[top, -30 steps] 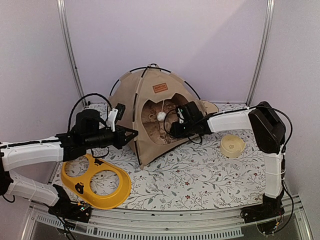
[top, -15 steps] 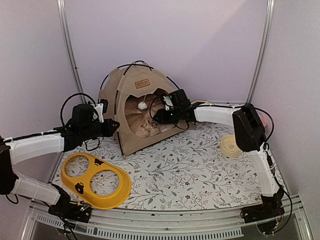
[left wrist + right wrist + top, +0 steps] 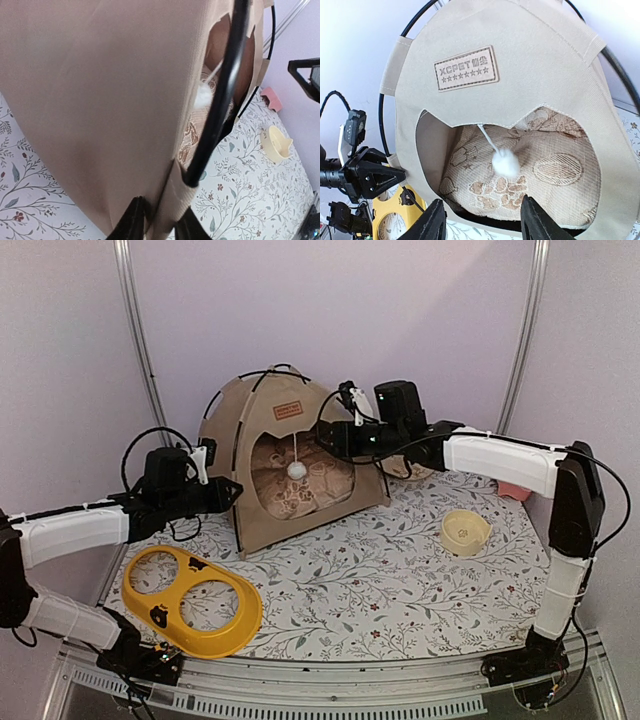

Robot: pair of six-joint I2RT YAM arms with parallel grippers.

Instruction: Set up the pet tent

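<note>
Pet tent [image 3: 285, 425] stands upright, little left I judge (left gripper [image 3: 157, 222] lets go of its corner, right gripper [image 3: 482, 210] gapes empty).

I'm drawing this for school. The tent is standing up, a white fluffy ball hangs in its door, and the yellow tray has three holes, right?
Almost. The yellow tray has two holes, not three; the top external view shows it. The pet tent is standing up, and a white pom-pom hangs in its door.
</note>
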